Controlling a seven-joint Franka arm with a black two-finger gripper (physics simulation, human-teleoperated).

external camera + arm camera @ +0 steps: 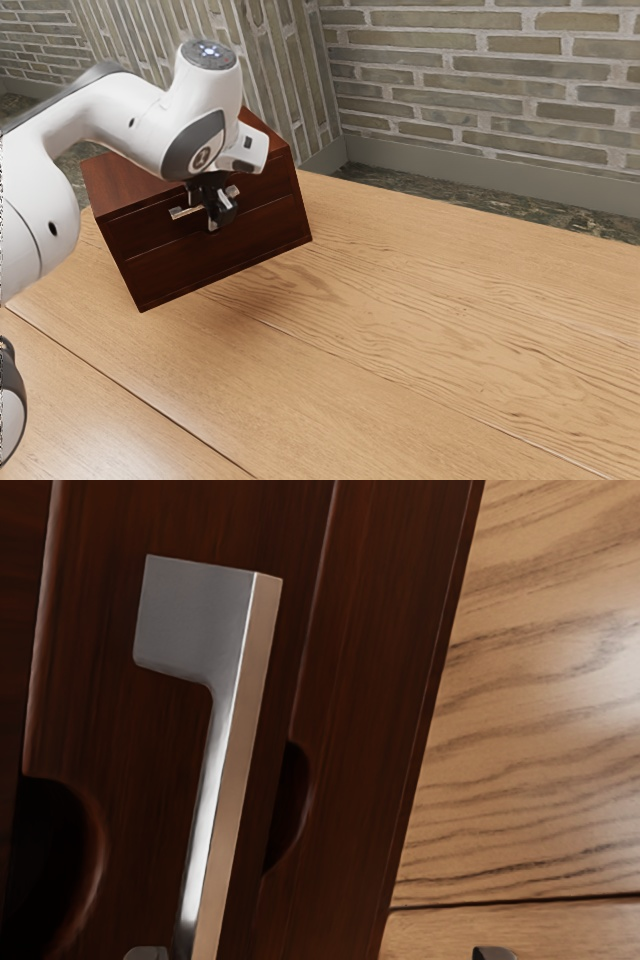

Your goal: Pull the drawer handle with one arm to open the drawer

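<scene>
The claw (213, 212) was at the front of the cabinet (215, 250), which stood on the table (420, 320), with the arm reaching in above it. Its jaws stood wide and held nothing: in the wrist view the two fingertips (488, 952) were well apart, and the handle (215, 760) ran between them, close to one tip and clear of the other. The drawer front (120, 710) lay directly ahead of the claw; it looked shut.

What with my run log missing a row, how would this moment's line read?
black two-finger gripper: open, astride silver metal bar handle | dark wooden drawer: looks shut
</scene>
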